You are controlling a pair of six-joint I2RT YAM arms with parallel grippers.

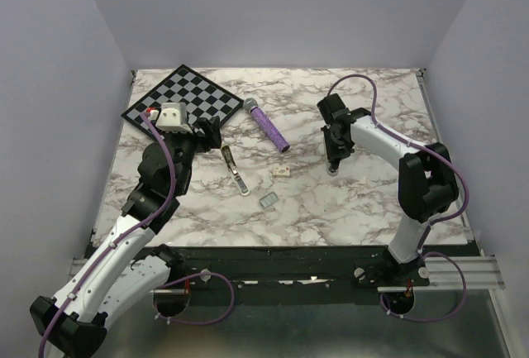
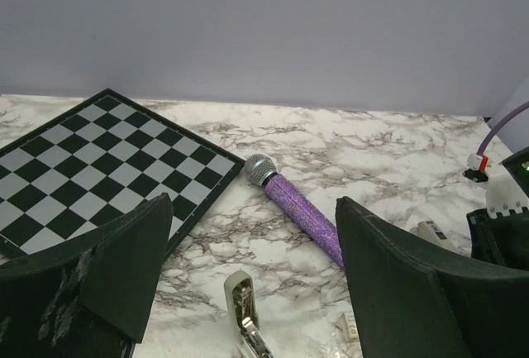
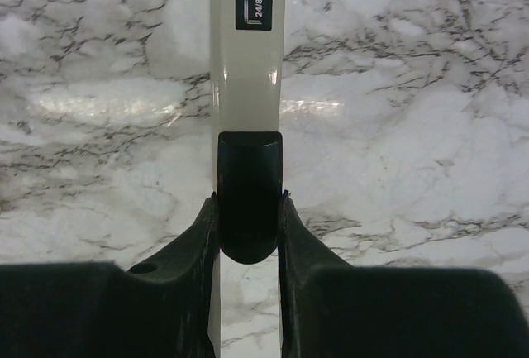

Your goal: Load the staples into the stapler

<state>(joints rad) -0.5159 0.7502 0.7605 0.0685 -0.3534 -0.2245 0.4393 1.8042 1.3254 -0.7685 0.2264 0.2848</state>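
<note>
The staples (image 1: 268, 199), a tiny silver-grey block, lie on the marble table near the middle front. An opened metal stapler (image 1: 235, 169) lies flat left of them; its back end shows in the left wrist view (image 2: 244, 312). My left gripper (image 1: 207, 131) is open and empty, hovering high above the table, clear of that stapler, which sits between its fingers (image 2: 124, 267) in the wrist view. My right gripper (image 1: 333, 158) is shut on a cream stapler with a black end (image 3: 248, 193) marked 24/8, held down at the table.
A small cream box (image 1: 281, 172) lies right of the open stapler. A purple glitter microphone (image 1: 266, 124) lies behind it, also in the left wrist view (image 2: 302, 209). A chessboard (image 1: 183, 97) lies at the back left.
</note>
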